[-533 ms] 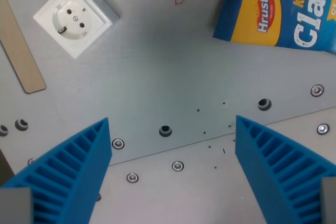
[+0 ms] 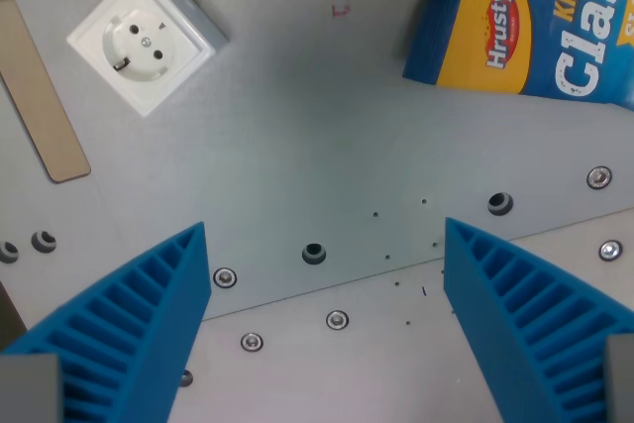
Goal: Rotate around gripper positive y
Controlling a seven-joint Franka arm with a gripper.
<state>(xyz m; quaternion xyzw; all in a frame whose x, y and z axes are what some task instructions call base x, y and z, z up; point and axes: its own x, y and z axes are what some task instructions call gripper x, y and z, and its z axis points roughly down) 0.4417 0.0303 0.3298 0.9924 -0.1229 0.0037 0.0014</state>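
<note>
At the far left edge of the wrist view you have a flat tan strip (image 2: 38, 96) lying on the grey surface (image 2: 297, 136), running from the top corner down to a rounded end. Just to its right, apart from it, sits a white wall socket (image 2: 147, 39), turned diagonally so one corner points downward, its two pin holes facing up at you.

Lower down, your gripper (image 2: 325, 329) fills both bottom corners. Its left blue ribbed finger (image 2: 129, 329) rises from the bottom left, and the right blue ribbed finger (image 2: 530, 319) from the bottom right. They stand wide apart, fully released, with nothing between them and nothing touching either pad; only bare surface shows in the gap. That gap frames a dark round hole (image 2: 314, 253), a seam line slanting up toward the right, and several silver screw heads (image 2: 337, 320) along it. A second dark hole (image 2: 500, 204) lies further right, above the right finger.

At the top right you see a blue and yellow snack bag (image 2: 525, 22) lying flat, marked "Hrusty" in a red badge, cut off by the frame's top and right edges. It is well apart from the gripper and from the socket. A few faint red pen marks (image 2: 341, 10) sit on the surface between socket and bag.
</note>
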